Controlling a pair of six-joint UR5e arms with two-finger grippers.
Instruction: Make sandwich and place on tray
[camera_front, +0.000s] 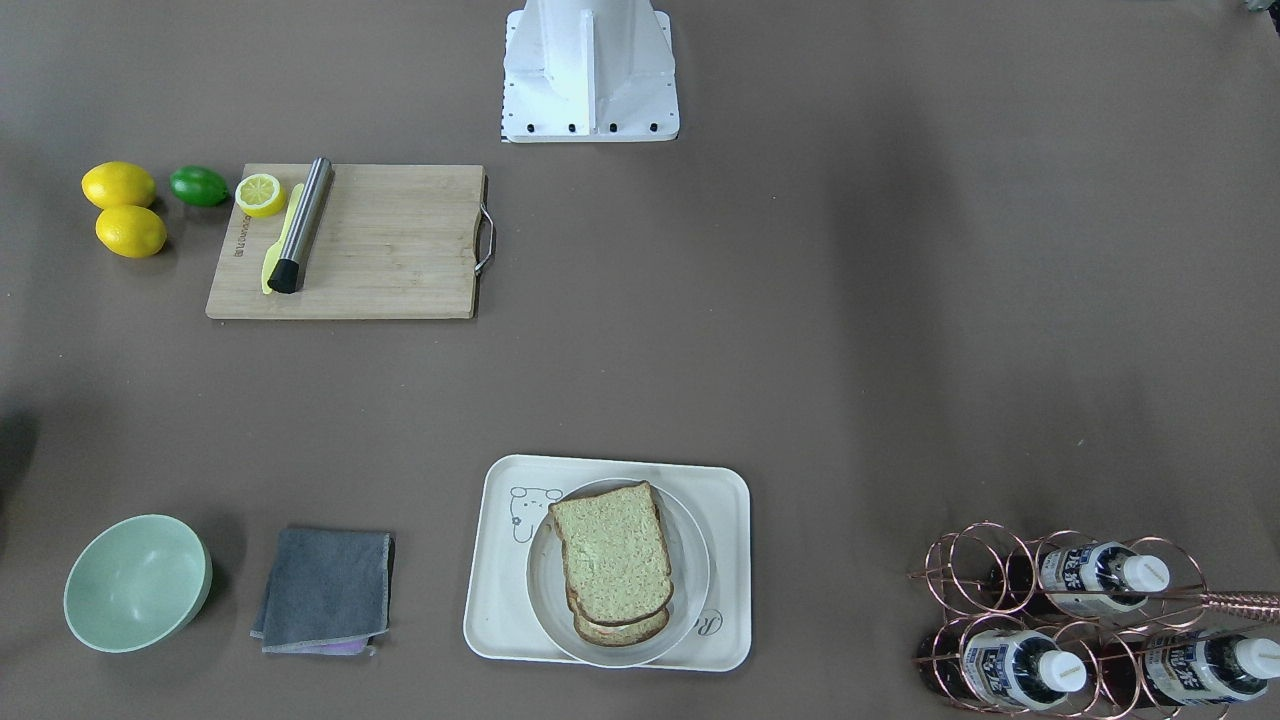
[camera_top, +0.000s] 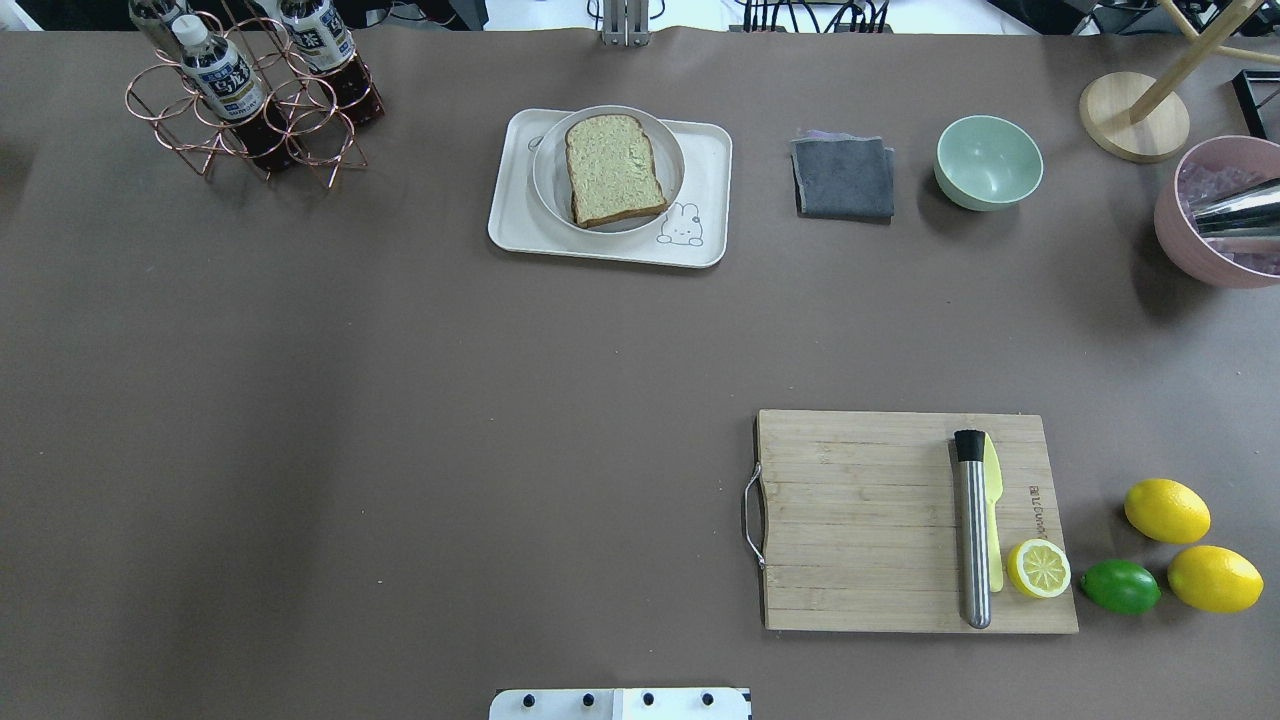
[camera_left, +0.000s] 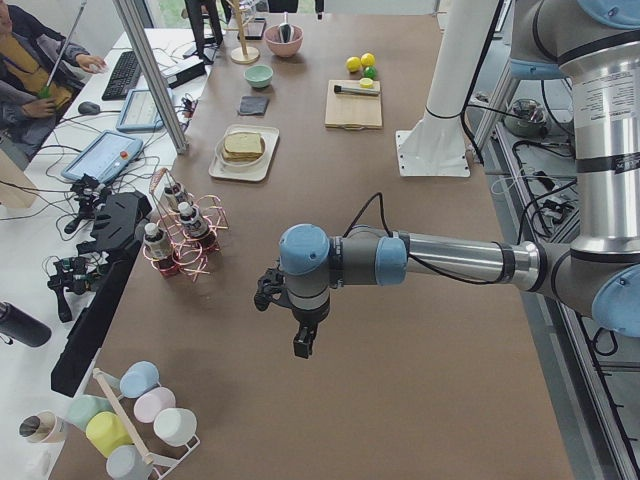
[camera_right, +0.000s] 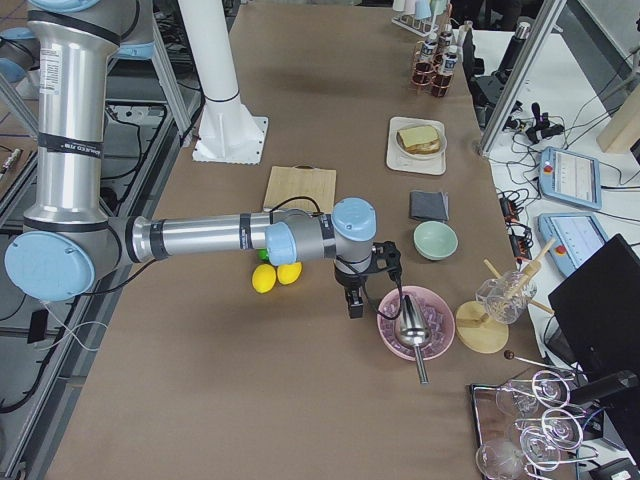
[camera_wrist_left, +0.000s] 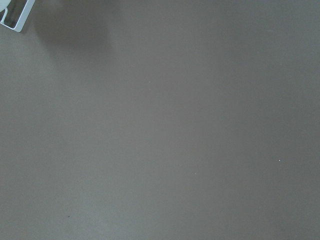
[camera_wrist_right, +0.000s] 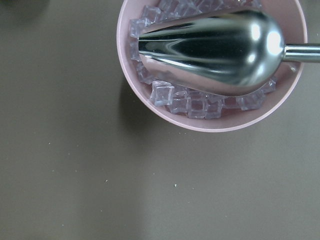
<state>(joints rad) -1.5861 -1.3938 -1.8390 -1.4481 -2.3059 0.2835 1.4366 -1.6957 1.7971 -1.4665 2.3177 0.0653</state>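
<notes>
The sandwich (camera_front: 612, 565) (camera_top: 613, 168) is a stack of brown bread slices with dark crusts. It lies on a round white plate (camera_front: 692, 575) that stands on the cream tray (camera_front: 495, 610) (camera_top: 710, 180) at the table's far middle. My left gripper (camera_left: 298, 335) shows only in the left side view. It hangs over bare brown table, far from the tray, and I cannot tell its state. My right gripper (camera_right: 353, 300) shows mainly in the right side view, beside a pink bowl (camera_right: 415, 322). Its state cannot be told either.
The pink bowl (camera_wrist_right: 210, 125) holds ice cubes and a steel scoop (camera_wrist_right: 215, 50). A wooden cutting board (camera_top: 860, 520) carries a steel muddler (camera_top: 972, 530), a yellow knife and a lemon half. Lemons (camera_top: 1166, 510), a lime, a grey cloth (camera_top: 845, 178), a green bowl (camera_top: 988, 160) and a bottle rack (camera_top: 250, 110) stand around.
</notes>
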